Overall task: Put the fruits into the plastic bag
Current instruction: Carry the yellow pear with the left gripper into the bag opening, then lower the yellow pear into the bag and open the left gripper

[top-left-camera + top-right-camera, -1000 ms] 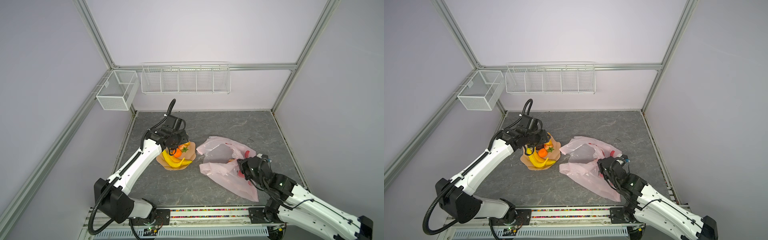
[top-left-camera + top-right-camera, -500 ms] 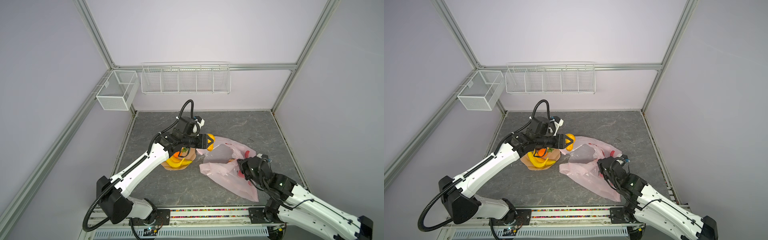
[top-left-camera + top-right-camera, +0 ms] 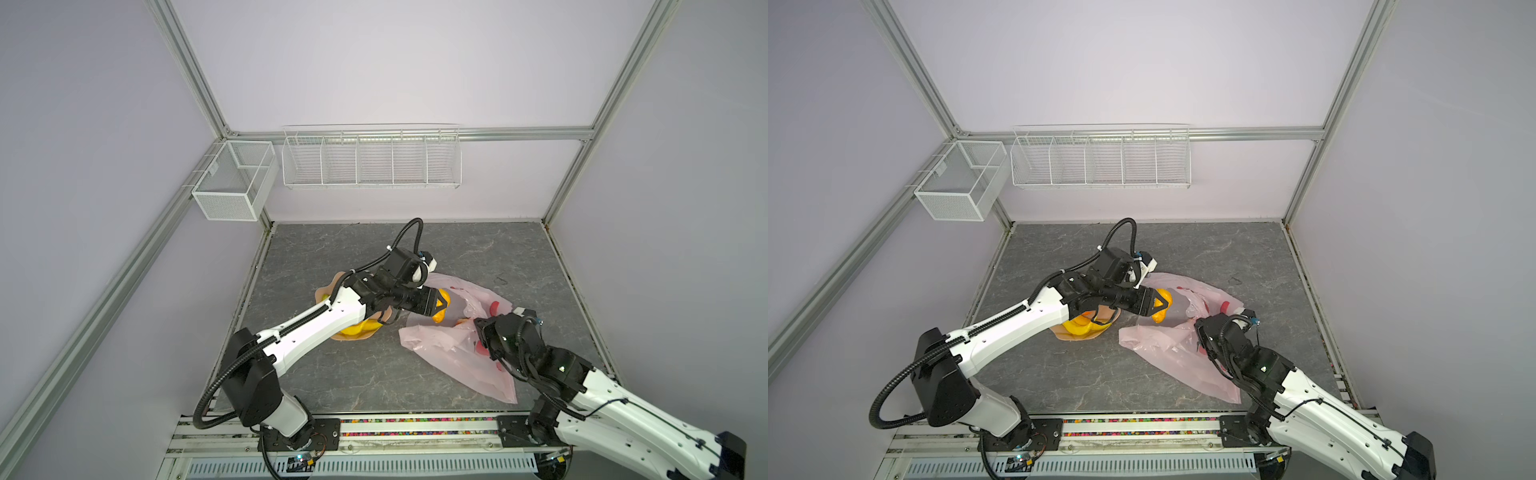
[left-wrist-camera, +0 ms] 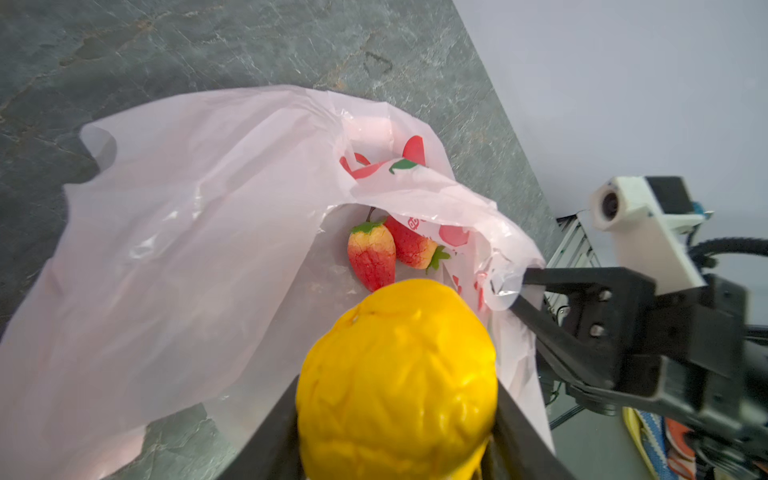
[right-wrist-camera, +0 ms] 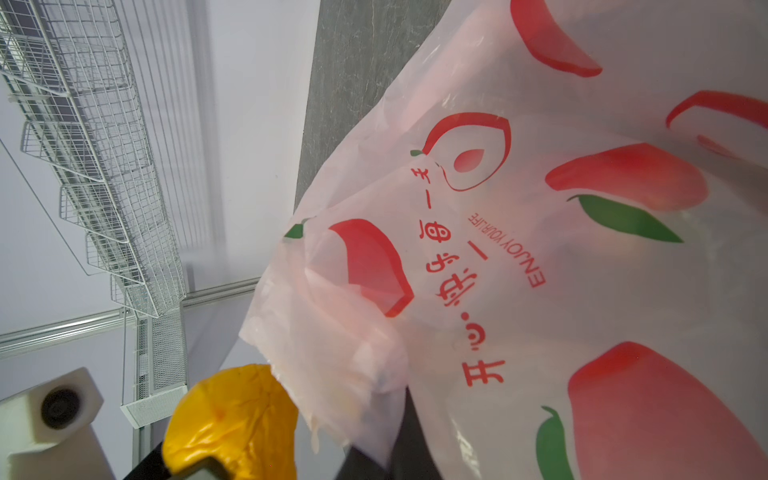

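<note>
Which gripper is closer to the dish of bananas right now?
Left. The left gripper, gripping the yellow fruit, is just beyond the dish at the plastic bag mouth; the right gripper pinches the bag's rim farther off.

Grey marbled tabletop (image 3: 332, 374): one small dark mark (image 3: 501, 280) toward the far right. White wire rack (image 3: 371, 160), five compartments, hangs on the rear wall under the aluminium frame rail (image 3: 519, 134). White mesh box (image 3: 232, 183) hangs just beside it at the left corner. Peach-coloured scalloped dish (image 3: 323, 293) sits left of centre, largely hidden.
</note>
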`<move>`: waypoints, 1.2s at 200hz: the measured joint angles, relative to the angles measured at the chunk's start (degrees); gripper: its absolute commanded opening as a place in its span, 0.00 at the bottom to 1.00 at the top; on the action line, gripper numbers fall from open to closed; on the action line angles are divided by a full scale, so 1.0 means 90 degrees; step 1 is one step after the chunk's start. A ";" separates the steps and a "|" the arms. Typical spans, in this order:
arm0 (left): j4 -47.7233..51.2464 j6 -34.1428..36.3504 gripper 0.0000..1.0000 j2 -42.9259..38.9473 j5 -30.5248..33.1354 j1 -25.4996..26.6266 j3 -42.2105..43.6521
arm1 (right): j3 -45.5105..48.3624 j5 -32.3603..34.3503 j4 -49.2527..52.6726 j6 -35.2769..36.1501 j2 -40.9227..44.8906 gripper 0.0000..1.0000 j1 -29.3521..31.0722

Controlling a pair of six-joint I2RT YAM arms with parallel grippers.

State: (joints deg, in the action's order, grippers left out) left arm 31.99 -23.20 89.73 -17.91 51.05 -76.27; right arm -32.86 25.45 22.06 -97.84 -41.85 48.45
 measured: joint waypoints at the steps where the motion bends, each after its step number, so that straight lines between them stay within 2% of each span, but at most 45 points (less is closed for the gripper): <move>1: 0.0000 0.0005 0.15 0.0019 0.0005 0.0012 0.0000 | 0.0000 -0.0002 0.0000 0.0000 0.0000 0.06 0.0000; 94: 0.0345 0.0559 0.13 0.1389 0.0238 0.0454 0.0005 | 0.0000 -0.0002 0.0005 0.0000 0.0000 0.06 0.0000; 172: 0.0440 0.0661 0.13 0.1780 0.0219 0.0522 -0.0189 | -0.0005 0.0000 0.0002 0.0000 -0.0046 0.06 -0.0005; 207: 0.0294 0.0563 0.13 0.2040 -0.0051 0.0576 -0.0452 | -0.0007 -0.0024 -0.0005 0.0000 -0.0121 0.06 -0.0010; 240: -0.0425 0.0041 0.13 0.2317 -0.0593 0.0585 -0.0539 | -0.0007 -0.0061 -0.0053 -0.0005 -0.0199 0.06 -0.0010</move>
State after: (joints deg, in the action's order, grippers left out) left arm 28.16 -22.83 110.59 -23.24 56.31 -81.12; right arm -32.93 24.91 21.58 -97.89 -43.64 48.36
